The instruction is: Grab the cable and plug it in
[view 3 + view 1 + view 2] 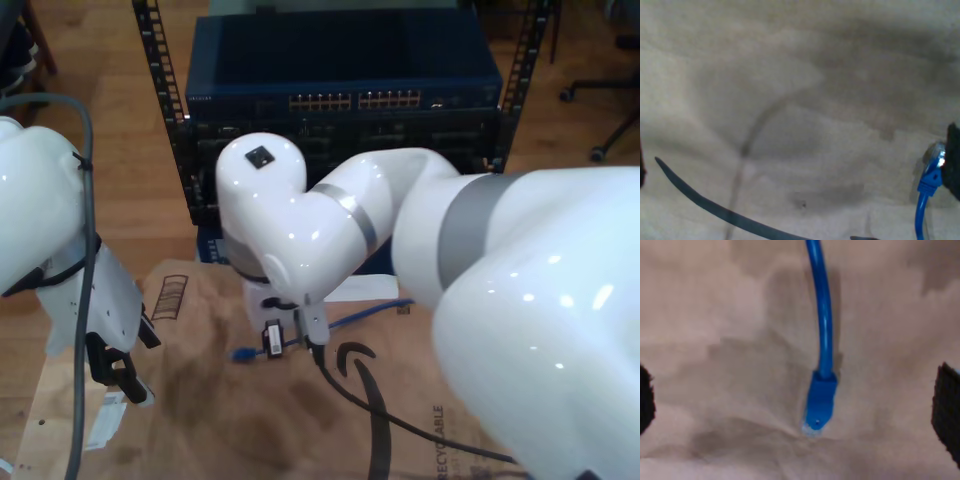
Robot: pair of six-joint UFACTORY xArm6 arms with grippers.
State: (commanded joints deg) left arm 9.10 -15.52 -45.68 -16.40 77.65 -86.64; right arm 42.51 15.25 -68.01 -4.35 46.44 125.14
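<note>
My second claw (800,405) stands released, its black pads (946,412) wide apart on either side of the cable (824,330). The cable's blue-booted plug (819,405) lies between them on crumpled brown cardboard (715,340), its cord a smooth, glossy bright-blue round.

My first claw is hard to read, so I cannot tell how its jaws stand. A dark edge sits close beside another blue plug (931,175) with a clear, shiny tip.

In the exterior view, the cable (350,315) runs from about the centre toward 3 o'clock over the flattened cardboard sheet (200,400), which bears a black arrow logo (365,385) and "RECYCLABLE". At 12 o'clock a dark blue network switch (340,100) with rows of ports sits in a black perforated rack (150,60).
</note>
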